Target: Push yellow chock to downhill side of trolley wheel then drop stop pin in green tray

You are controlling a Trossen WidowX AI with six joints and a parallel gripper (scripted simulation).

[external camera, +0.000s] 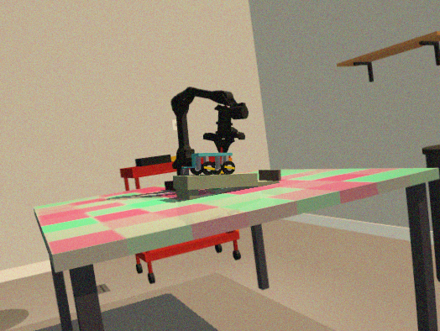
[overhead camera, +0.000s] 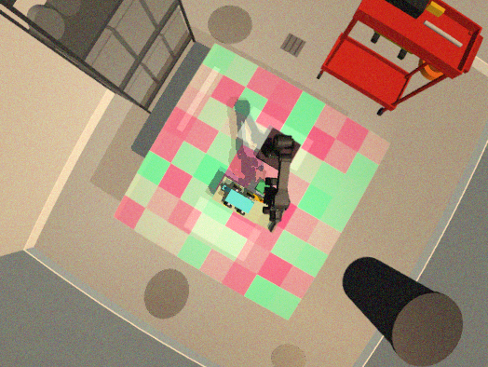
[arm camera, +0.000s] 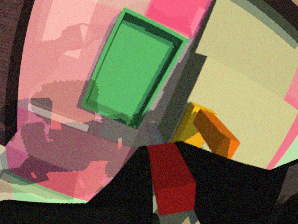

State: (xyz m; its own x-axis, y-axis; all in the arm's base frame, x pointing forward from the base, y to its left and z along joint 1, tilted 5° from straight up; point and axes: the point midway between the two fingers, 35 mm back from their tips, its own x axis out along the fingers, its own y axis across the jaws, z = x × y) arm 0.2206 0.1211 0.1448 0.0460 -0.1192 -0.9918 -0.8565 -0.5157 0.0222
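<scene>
My gripper point(arm camera: 160, 151) point(overhead camera: 273, 224) point(external camera: 221, 148) is shut on the red-headed stop pin point(arm camera: 172, 185), and holds it above the downhill end of the trolley. The cyan trolley point(overhead camera: 237, 200) point(external camera: 212, 160) with black and yellow wheels stands on the pale ramp point(overhead camera: 255, 217) point(external camera: 218, 181) point(arm camera: 256, 90). In the wrist view, the yellow chock point(arm camera: 201, 128) with its orange handle lies on the ramp's edge just ahead of the fingers. The green tray point(arm camera: 133, 68) point(overhead camera: 261, 186) lies on the table beyond the chock, to the left of the ramp. No part of the trolley shows in the wrist view.
A dark block point(external camera: 269, 174) sits at the ramp's low end. The arm's base point(overhead camera: 278, 145) stands behind the ramp. A red cart point(overhead camera: 400, 51) point(external camera: 147, 168) stands on the floor beyond the checkered table point(external camera: 168, 227).
</scene>
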